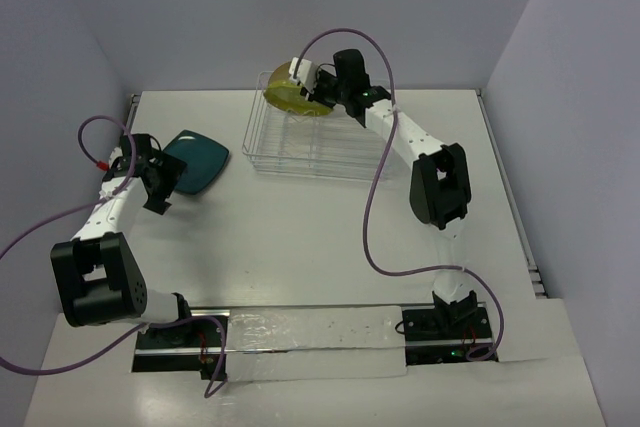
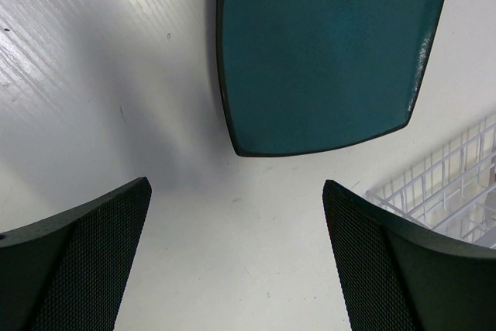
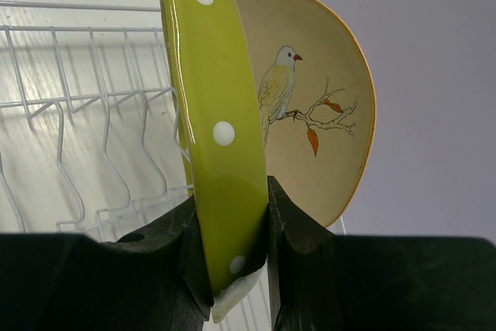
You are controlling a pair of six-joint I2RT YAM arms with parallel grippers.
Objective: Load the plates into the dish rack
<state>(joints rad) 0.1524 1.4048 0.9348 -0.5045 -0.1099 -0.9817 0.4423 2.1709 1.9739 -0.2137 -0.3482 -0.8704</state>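
Observation:
My right gripper (image 1: 318, 90) (image 3: 231, 226) is shut on the rim of the lime-green plate (image 1: 290, 99) (image 3: 213, 114) with white dots, holding it on edge over the far end of the wire dish rack (image 1: 320, 147) (image 3: 70, 114). The beige plate (image 3: 318, 106) with a bird motif stands on edge just behind it at the rack's far end. The dark teal rounded-square plate (image 1: 195, 160) (image 2: 325, 44) lies flat on the table left of the rack. My left gripper (image 1: 160, 182) (image 2: 236, 261) is open and empty, just short of the teal plate's near edge.
The white table (image 1: 320, 247) is walled by grey panels at the back and sides. A corner of the rack (image 2: 449, 191) shows at the right of the left wrist view. Purple cables (image 1: 375, 207) loop over both arms.

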